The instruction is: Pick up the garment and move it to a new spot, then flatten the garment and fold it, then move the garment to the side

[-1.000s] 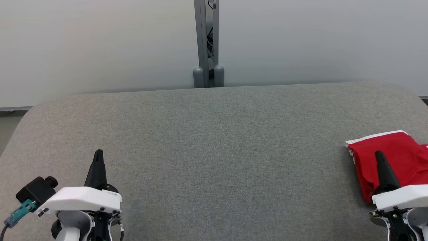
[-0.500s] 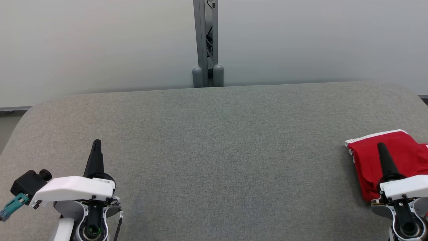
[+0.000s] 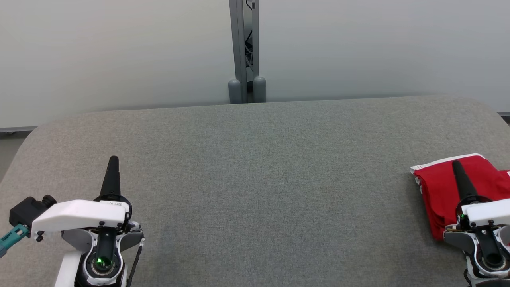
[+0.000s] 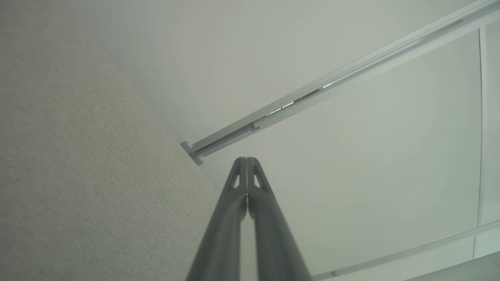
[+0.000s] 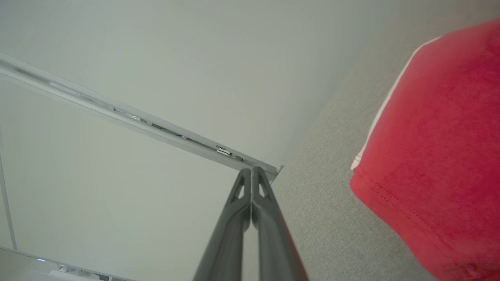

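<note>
Landmark: grey post [image 3: 244, 48], upright behind the far edge of the grey fabric table [image 3: 255, 179], about mid-width.

Left gripper [image 3: 113, 161]: well to the left of the post, on the near side of the table, above the fabric. Fingers pressed together along their length, nothing between them. The left wrist view shows the same, closed tips pointing up toward the foot of the post.

Black camera block [image 3: 28, 209]: on the left wrist, further left from the post than the fingers.

Garment [image 3: 436, 187]: red with a white band along its far edge, folded in layers. It lies on the table far to the right of the post and is cut by the frame edge.

Right gripper [image 3: 455, 162]: far right of the post, fingers closed on each other, holding nothing. In the head view they overlap the garment; contact cannot be told. In the right wrist view the garment sits off to one side, apart from the tips.
</note>
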Controlling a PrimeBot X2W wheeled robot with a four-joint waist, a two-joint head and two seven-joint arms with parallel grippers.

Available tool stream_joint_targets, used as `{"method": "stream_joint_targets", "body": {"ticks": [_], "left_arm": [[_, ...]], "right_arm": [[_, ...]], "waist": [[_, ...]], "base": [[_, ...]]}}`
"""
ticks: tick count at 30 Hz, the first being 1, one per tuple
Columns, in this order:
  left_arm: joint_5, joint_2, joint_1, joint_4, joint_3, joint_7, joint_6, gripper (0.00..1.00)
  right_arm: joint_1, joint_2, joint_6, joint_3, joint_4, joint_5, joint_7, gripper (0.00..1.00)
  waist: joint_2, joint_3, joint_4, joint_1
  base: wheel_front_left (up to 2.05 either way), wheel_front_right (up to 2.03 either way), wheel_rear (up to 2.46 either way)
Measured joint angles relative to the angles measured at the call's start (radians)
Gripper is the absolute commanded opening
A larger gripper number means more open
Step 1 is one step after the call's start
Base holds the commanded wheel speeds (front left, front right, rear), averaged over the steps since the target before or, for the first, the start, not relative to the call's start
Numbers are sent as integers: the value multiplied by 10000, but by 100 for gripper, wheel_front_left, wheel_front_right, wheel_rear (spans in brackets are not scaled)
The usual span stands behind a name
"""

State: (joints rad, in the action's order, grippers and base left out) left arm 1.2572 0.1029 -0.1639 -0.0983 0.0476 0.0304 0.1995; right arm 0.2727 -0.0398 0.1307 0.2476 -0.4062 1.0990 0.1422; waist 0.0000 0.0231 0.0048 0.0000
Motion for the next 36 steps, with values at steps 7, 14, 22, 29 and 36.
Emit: {"method": "stream_joint_targets", "body": {"ticks": [7,14,22,29,36], "left_arm": [[562,-105,-138,12,-136,-94,2,0],[1078,-178,-296,29,-270,-184,12,0],[1641,-259,-481,42,-401,-291,12,0],[2090,-320,-625,52,-514,-362,12,0],[2462,-385,-720,58,-614,-410,12,0]], "right_arm": [[272,-8,0,117,-251,594,176,0],[522,-17,0,245,-485,1137,336,0],[809,-27,0,364,-723,1735,512,0],[1034,-36,0,464,-940,2236,635,0],[1224,-40,0,558,-1104,2638,748,0]], "waist": [[0,-11,-11,0],[0,-22,-23,0],[0,-35,-36,0],[0,-45,-47,0],[0,-55,-57,0]], "base": [[0,0,0],[0,0,0],[0,0,0],[0,0,0],[0,0,0]]}}
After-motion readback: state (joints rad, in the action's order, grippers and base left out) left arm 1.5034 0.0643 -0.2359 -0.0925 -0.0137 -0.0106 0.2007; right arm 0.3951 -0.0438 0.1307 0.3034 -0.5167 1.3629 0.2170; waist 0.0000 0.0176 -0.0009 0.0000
